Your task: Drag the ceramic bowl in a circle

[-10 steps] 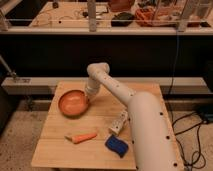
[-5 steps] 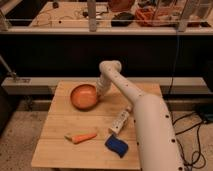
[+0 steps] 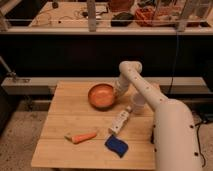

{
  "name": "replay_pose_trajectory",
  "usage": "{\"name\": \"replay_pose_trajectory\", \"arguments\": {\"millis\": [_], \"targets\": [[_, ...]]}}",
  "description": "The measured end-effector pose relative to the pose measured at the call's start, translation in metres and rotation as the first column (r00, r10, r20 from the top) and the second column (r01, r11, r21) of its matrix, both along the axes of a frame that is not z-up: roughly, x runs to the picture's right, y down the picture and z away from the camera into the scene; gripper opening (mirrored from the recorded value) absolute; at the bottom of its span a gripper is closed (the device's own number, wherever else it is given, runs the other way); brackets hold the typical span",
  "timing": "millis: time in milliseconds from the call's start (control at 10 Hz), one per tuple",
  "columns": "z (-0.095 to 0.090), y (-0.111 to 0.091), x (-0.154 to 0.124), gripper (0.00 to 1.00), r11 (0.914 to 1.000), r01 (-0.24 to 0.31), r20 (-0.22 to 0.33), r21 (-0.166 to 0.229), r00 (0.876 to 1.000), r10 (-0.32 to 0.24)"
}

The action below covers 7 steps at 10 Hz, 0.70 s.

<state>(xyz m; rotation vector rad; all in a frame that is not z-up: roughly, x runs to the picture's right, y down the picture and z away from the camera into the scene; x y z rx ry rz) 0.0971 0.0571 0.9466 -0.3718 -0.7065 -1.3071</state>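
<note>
Here, scene at a glance:
Bowl: round shallow orange-red ceramic bowl (image 3: 102,96), centre of frame, far part of pale wooden table (image 3: 60,120).
Gripper: white arm's gripper (image 3: 118,93), touching bowl's right rim.
Grip state: cannot tell.
Key relation: bowl immediately left of gripper; likely dragged by rim.
</note>
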Motion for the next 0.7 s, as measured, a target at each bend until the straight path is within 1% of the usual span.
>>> {"name": "replay_pose_trajectory", "arguments": {"millis": [100, 200, 300, 400, 500, 700], "targets": [[-0.013, 0.013, 0.008, 0.0, 0.9996, 0.026, 0.0, 0.007, 1.0, -0.026], [-0.027, 0.025, 0.011, 0.0, 0.9983, 0.056, 0.005, 0.015, 0.998, -0.056], [-0.045, 0.041, 0.009, 0.0, 0.9943, 0.103, 0.021, 0.029, 0.994, -0.103], [-0.059, 0.051, 0.001, 0.0, 0.989, 0.143, 0.044, 0.039, 0.989, -0.144], [-0.066, 0.057, -0.009, 0.0, 0.9834, 0.175, 0.066, 0.047, 0.982, -0.178], [-0.072, 0.065, -0.037, 0.0, 0.9693, 0.238, 0.11, 0.06, 0.964, -0.244]]}}
